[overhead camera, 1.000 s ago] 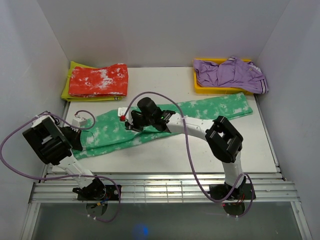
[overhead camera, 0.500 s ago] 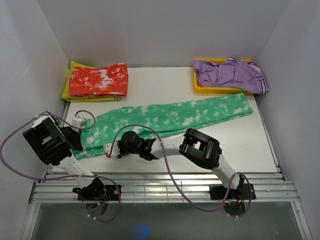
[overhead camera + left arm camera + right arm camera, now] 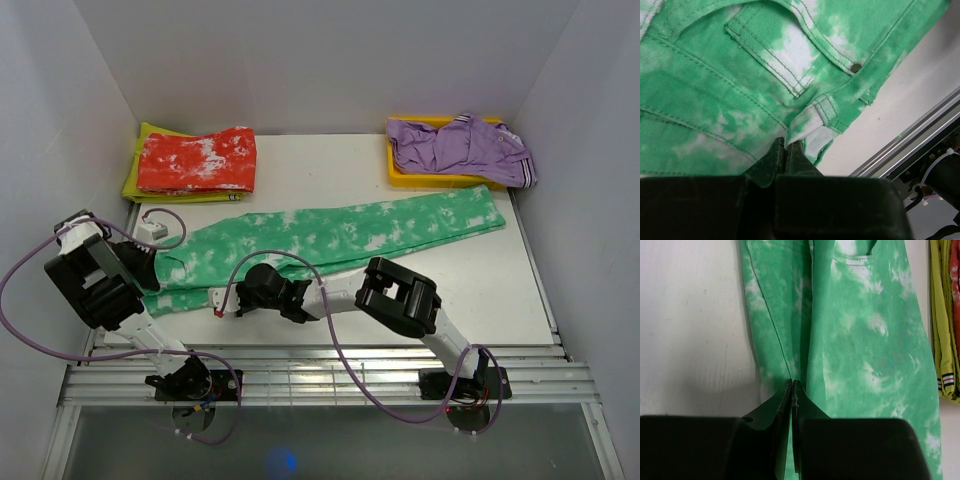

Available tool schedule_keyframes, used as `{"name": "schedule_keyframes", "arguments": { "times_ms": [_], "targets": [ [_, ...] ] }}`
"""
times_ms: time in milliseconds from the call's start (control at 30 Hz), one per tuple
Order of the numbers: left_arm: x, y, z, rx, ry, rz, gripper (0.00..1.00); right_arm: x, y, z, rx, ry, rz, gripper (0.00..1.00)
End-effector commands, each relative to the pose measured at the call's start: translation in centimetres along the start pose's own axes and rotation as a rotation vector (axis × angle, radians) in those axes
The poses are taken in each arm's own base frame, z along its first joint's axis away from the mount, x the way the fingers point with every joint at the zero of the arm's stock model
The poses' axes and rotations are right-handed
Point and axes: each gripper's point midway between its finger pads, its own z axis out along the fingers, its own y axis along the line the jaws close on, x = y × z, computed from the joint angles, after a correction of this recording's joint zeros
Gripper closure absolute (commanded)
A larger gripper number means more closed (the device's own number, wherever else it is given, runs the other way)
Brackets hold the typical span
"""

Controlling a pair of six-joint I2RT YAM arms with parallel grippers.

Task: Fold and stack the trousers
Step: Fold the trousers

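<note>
The trousers (image 3: 340,232), bright green with white blotches, lie stretched across the table from near left to far right. My left gripper (image 3: 150,268) is at their waist end. In the left wrist view it (image 3: 786,146) is shut on a fold of the waistband, beside a front pocket (image 3: 770,55). My right gripper (image 3: 222,298) reaches low across the near edge of the trousers. The right wrist view shows it (image 3: 791,383) shut on the green cloth (image 3: 865,340) along a seam, close to the cloth's edge.
A folded red-and-white garment (image 3: 197,160) lies on a yellow-green one at the back left. A yellow tray (image 3: 440,180) holds a purple garment (image 3: 460,145) at the back right. Metal rails (image 3: 320,375) run along the near edge. White walls enclose the table.
My right arm swung from the middle of the trousers down to their near left edge and its jaws closed there. The left gripper rose slightly with the waistband.
</note>
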Motion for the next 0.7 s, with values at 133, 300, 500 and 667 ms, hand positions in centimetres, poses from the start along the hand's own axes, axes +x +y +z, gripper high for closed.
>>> {"name": "schedule_keyframes", "arguments": {
  "times_ms": [133,300,500,667],
  "targets": [
    [-1.3,-0.7,-1.0,0.005,-0.04,0.014,1.0,-6.5,-1.3,-0.6,0.031,-0.162,-0.007,0.92],
    [-1.4,-0.9,-1.3,0.002,-0.045,0.036,1.0,-4.0,-0.2,0.7,0.022,-0.091,-0.01,0.92],
    [-2.3,-1.7,-3.3,-0.01,-0.051,0.105,1.0,-0.4,0.3,2.2,0.055,0.011,-0.021,0.92],
    [-2.3,-1.7,-4.2,-0.049,-0.037,0.156,1.0,0.8,1.0,3.1,0.034,0.05,-0.013,0.92]
  ]
}}
